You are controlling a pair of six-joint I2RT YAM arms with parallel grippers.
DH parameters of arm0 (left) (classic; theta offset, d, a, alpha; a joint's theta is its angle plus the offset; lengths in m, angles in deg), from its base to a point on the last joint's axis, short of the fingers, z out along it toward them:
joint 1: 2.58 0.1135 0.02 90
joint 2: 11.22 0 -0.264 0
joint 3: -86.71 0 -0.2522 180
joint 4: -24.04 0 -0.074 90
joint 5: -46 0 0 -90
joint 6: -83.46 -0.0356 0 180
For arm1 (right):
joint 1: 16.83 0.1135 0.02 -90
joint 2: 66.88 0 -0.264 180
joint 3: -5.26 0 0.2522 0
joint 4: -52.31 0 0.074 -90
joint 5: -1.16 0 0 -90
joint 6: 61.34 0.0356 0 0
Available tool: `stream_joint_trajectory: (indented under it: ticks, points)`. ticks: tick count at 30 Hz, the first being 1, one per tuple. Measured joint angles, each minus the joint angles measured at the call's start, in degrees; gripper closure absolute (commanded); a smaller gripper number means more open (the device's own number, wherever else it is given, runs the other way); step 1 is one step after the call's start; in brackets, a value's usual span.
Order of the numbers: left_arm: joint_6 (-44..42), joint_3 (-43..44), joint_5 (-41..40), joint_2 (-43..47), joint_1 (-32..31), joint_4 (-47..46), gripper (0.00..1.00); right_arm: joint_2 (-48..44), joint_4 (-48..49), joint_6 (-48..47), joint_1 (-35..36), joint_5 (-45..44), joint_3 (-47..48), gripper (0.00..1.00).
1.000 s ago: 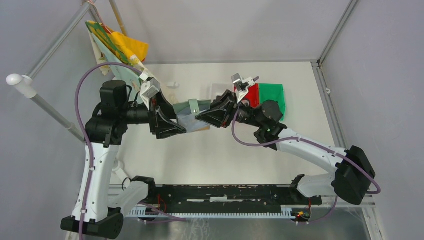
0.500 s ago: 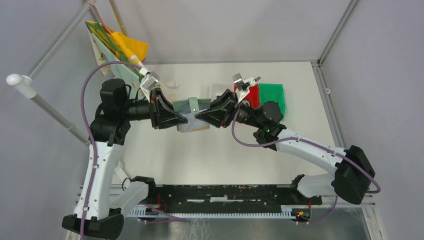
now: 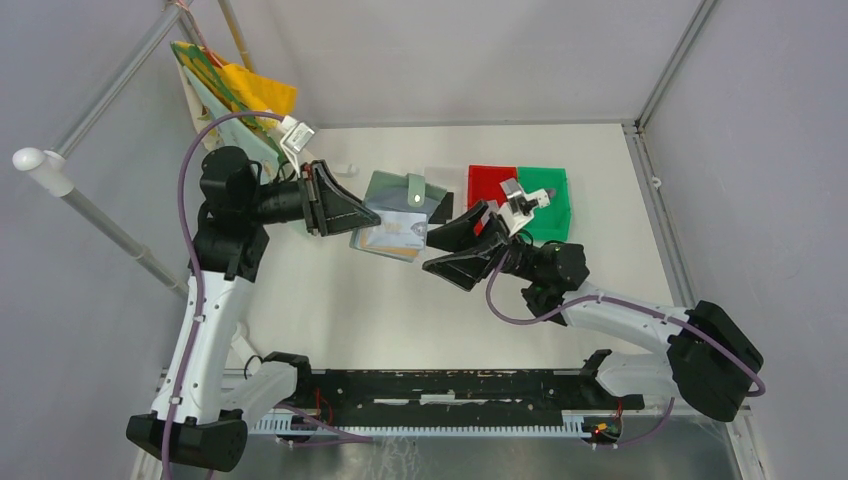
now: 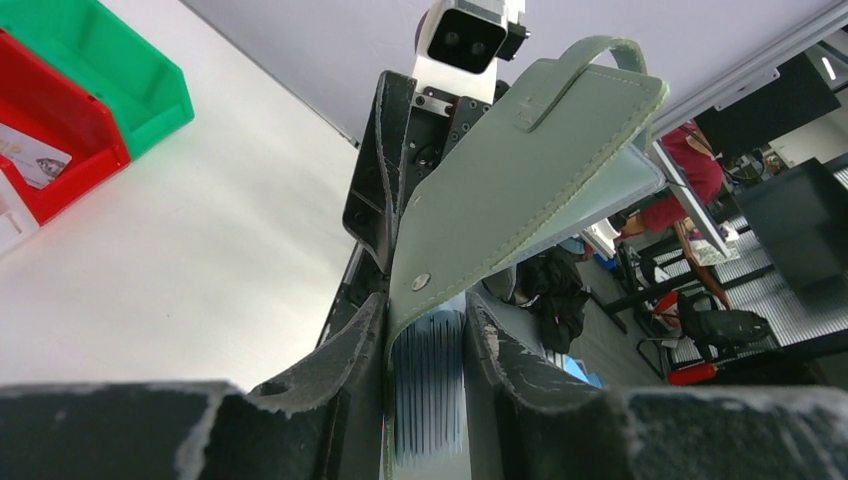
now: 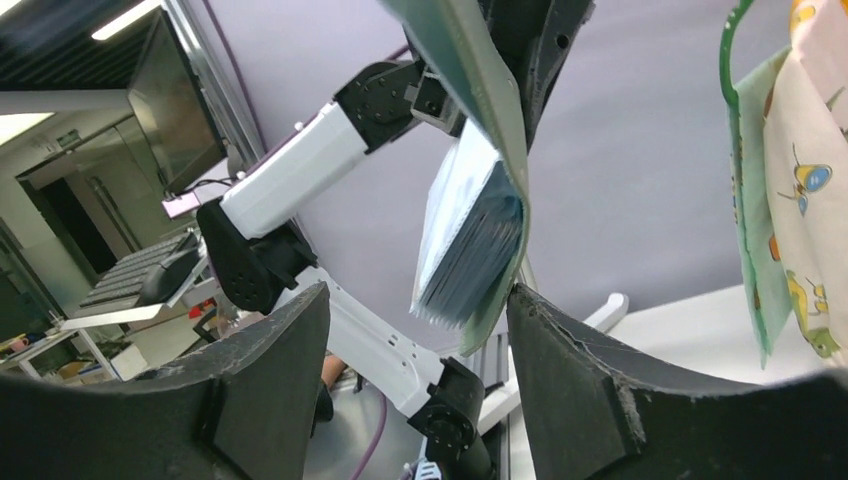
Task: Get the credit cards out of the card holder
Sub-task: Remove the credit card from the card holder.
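Left gripper [image 3: 360, 215] [image 4: 428, 330]: jaws narrow, clamped on the lower edge of the card holder [image 3: 400, 205] [image 4: 520, 170] [image 5: 475, 90], both fingers [image 4: 360, 345] pressing on its sides. Between them sat a stack of thin pale leaves [image 4: 428, 390] [image 5: 465, 240] [image 3: 385, 238]; single cards could not be told apart within it. Beyond the fingertips the holder's grey-green flap [image 4: 540, 130] [image 3: 398, 190] stood open and bent away, a small snap near its hinge and a strap loop at its far end. The holder was carried clear of the table [image 3: 400, 310], in the gap between the two grippers. Right gripper [image 3: 430, 253] [image 5: 418, 300]: jaws wide, gripping nothing, tips pointed toward the holder and apart from it; in the right wrist view the free edge of the holder hung between and past the two fingers without touching either. Behind the right gripper stood a red bin [image 3: 488, 182] [image 4: 75, 150] and, just beside it, a green bin [image 3: 552, 195] [image 4: 120, 75]. In the left wrist view a pale card [image 4: 32, 155] lay in the red bin.
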State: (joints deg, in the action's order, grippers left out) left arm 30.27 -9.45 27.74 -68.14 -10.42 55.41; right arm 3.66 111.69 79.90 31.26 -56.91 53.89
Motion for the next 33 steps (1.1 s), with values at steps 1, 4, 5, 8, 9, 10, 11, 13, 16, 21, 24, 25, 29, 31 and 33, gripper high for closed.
stream_joint_trajectory:
  ticks: [1, 4, 5, 8, 9, 10, 11, 13, 16, 21, 24, 25, 29, 31, 33]
  points:
    - [0.92, 0.0, -0.15, 0.09, 0.0, -0.74, 0.98, 0.0, 1.38, 0.55, -0.02, -0.09, -0.33, 0.29]
    - [3.08, -0.07, -0.48, 0.33, 0.0, -2.69, 0.98, 0.22, 5.16, 2.36, -0.11, -0.94, -1.53, 0.29]
    - [4.37, -0.2, -0.83, 0.52, 0.0, -3.96, 0.98, 0.55, 6.36, 2.97, -0.11, -1.2, -1.7, 0.29]
    - [5.92, -0.2, -1.25, 0.68, 0.0, -5.51, 0.98, 2.1, 9.05, 4.63, -0.11, -2.49, -1.73, 0.3]
    - [6.45, -0.2, -1.33, 0.68, 0.02, -6.12, 0.98, 2.62, 9.73, 5.09, -0.11, -2.8, -1.73, 0.3]
    - [6.93, -0.22, -1.4, 0.7, 0.02, -6.56, 0.98, 3.08, 10.14, 5.51, -0.11, -3.21, -1.73, 0.3]
    - [7.39, -0.22, -1.42, 0.7, 0.02, -7.06, 0.98, 3.63, 10.84, 6.01, -0.09, -3.82, -1.7, 0.3]
    - [7.93, -0.22, -1.66, 0.7, 0.04, -7.78, 0.98, 4.63, 11.85, 6.64, 0.04, -4.46, -1.68, 0.32]
    - [9.14, -0.24, -2.08, 0.7, 0.07, -9.07, 0.98, 6.19, 12.98, 7.78, 0.31, -5.86, -1.66, 0.32]
    - [10.56, -0.42, -2.29, 0.76, 0.07, -10.51, 0.98, 9.03, 14.91, 9.94, 0.87, -7.56, -0.85, 0.32]
    - [10.73, -0.42, -2.29, 0.79, 0.07, -10.75, 0.98, 10.49, 15.61, 11.41, 1.36, -7.85, 0.07, 0.31]
    - [10.73, -0.42, -2.32, 0.81, 0.07, -10.86, 0.98, 10.88, 15.63, 11.93, 1.51, -7.85, 0.39, 0.31]
    - [10.73, -0.42, -2.45, 0.83, 0.09, -10.97, 0.98, 12.41, 15.67, 14.03, 2.05, -7.76, 1.36, 0.34]
    - [10.73, -0.42, -2.51, 0.83, 0.11, -10.97, 0.98, 12.92, 15.67, 15.23, 2.19, -7.67, 1.55, 0.35]
    - [10.73, -0.42, -2.54, 0.83, 0.11, -10.97, 0.98, 13.11, 15.69, 16.35, 2.29, -7.61, 1.55, 0.38]
